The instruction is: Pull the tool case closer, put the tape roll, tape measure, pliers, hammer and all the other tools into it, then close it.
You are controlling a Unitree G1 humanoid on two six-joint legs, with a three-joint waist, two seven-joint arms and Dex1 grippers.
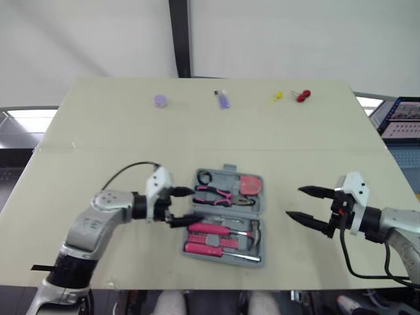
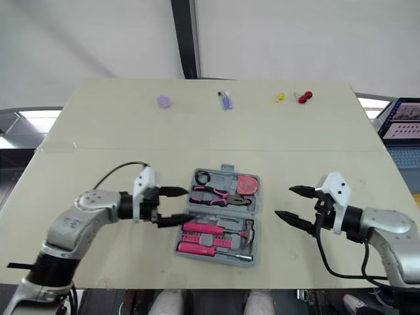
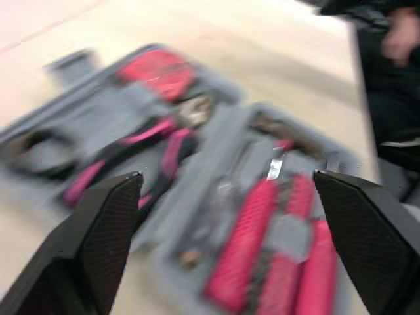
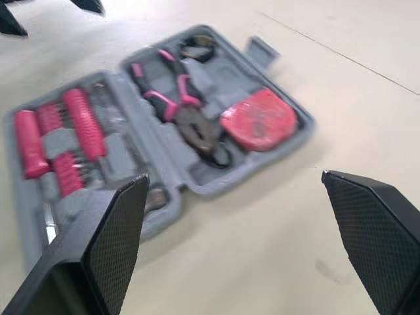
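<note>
Tool case (image 1: 226,176) just beside left fingers (image 1: 182,192)

Flat matte tabletop (image 1: 98,144): pale cream, plain; open moulded-plastic tool case (image 1: 226,209): mid-grey throughout; steel pliers (image 1: 215,193) in it: hot-pink grips edged black, dark metal head; round tape measure (image 1: 249,185), 1 o'clock in the case: pinkish red; small tape roll (image 1: 204,177), 11 o'clock in the case: black; screwdriver handles (image 1: 209,230), 6 o'clock half: hot pink. Toward 12 o'clock on the table: small round disc (image 1: 160,100) lilac; oblong item (image 1: 223,99) purple; tiny item (image 1: 274,98) yellow; neighbouring item (image 1: 302,96) red. Left gripper (image 1: 193,205) and right gripper (image 1: 294,202): white housings; fingers (image 3: 98,230) black with fine cross-hatch texture.
</note>
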